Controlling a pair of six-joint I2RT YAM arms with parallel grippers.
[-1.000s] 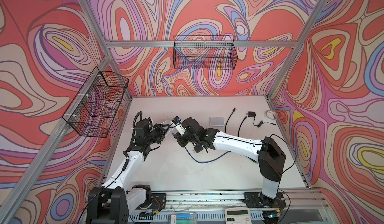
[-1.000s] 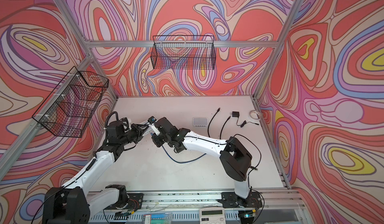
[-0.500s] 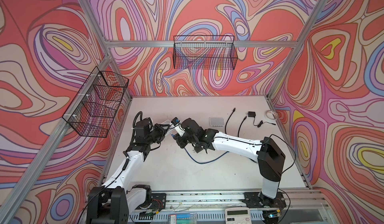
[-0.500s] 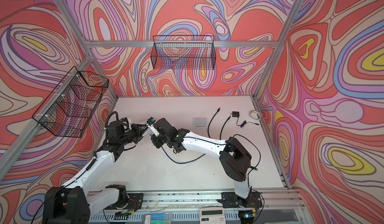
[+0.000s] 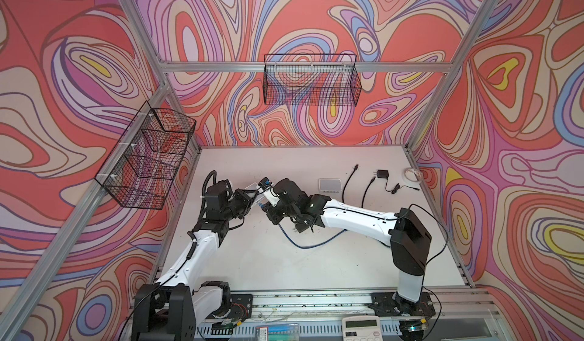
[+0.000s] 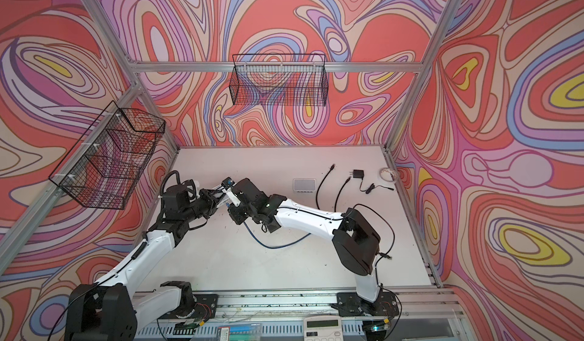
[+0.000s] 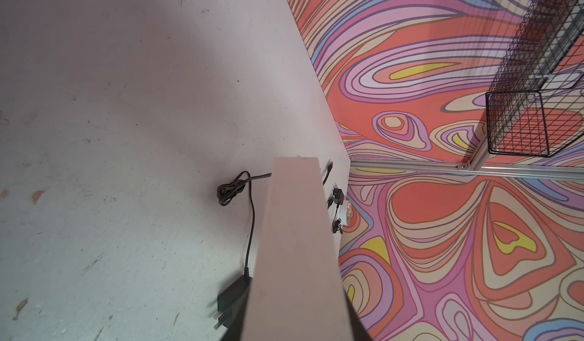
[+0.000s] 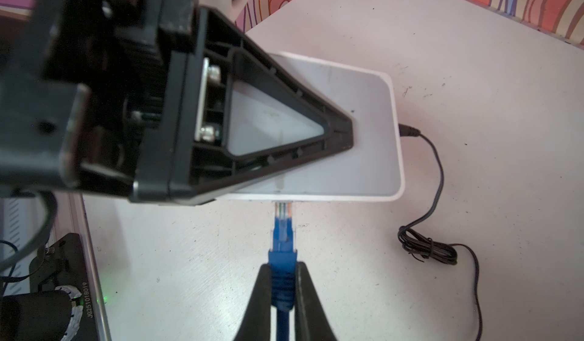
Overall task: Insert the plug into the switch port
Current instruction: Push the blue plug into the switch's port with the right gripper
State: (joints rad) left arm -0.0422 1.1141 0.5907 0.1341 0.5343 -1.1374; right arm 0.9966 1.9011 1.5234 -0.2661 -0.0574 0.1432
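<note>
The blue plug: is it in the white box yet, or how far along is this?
Done: left gripper clamps the switch, right gripper pinches the blue plug. In hand: plug's clear tip lined up at the switch's edge. Remaining: pushing it fully in.

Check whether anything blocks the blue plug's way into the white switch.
Nothing visible does. The plug, pinched in the right gripper, has its tip right at the edge of the switch. The left gripper clamps the switch beside the plug's line, not across it. The port itself is hidden.
</note>
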